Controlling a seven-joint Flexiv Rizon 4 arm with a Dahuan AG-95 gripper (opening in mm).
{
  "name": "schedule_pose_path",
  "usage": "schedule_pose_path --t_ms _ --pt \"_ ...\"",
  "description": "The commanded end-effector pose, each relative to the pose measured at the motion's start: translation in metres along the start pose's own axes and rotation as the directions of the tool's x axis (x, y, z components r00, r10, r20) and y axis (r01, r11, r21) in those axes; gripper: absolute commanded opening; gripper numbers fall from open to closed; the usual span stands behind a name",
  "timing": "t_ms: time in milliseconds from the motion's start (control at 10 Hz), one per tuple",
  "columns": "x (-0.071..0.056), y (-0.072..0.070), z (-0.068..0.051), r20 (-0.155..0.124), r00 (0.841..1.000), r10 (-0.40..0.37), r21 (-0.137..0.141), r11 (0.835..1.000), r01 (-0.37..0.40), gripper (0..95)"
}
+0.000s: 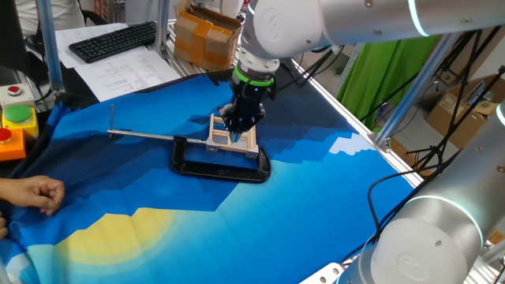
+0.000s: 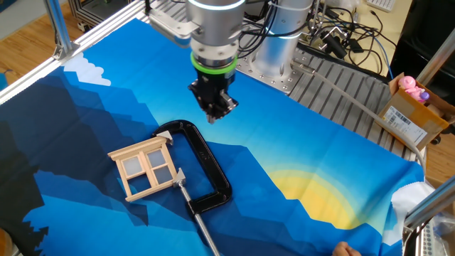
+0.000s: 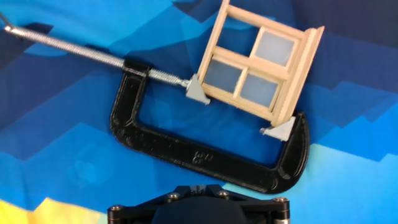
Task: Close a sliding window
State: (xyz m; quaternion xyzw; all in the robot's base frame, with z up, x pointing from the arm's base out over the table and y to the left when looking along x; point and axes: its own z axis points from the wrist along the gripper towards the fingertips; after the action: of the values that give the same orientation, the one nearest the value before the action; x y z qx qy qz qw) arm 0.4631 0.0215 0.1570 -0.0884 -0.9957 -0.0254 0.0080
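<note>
Pale wood marks the sliding window (image 2: 146, 169), which we see held in the black clamp (image 2: 204, 168) on the blue-draped counter (image 2: 298, 156). Our pincer (image 2: 212, 108) hovers at its 1 o'clock; its fingers are closed.

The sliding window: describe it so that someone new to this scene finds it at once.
Start from the blue printed cloth that covers the table, then find the black C-clamp with its long metal rod near the middle. The sliding window sits clamped between its jaws. It is the only pale bare-wood piece there, a small frame with crossbars and frosted panes.
</note>
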Motion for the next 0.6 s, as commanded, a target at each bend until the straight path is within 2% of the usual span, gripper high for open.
schedule_pose_path --t_ms 100,200,300,500,600 --pt "0.0 0.002 0.001 -0.001 1.0 0.001 0.0 1.0 -0.001 0.0" --pt "-0.001 0.002 0.002 0.0 1.0 0.008 0.003 1.0 -0.008 0.0" --pt "-0.009 0.001 0.003 -0.001 1.0 0.017 0.001 1.0 -0.017 0.0" --pt "-0.042 -0.005 0.005 -0.007 1.0 0.016 0.007 1.0 -0.016 0.0" --pt "-0.058 -0.013 0.006 -0.01 1.0 0.008 0.014 1.0 -0.008 0.0"
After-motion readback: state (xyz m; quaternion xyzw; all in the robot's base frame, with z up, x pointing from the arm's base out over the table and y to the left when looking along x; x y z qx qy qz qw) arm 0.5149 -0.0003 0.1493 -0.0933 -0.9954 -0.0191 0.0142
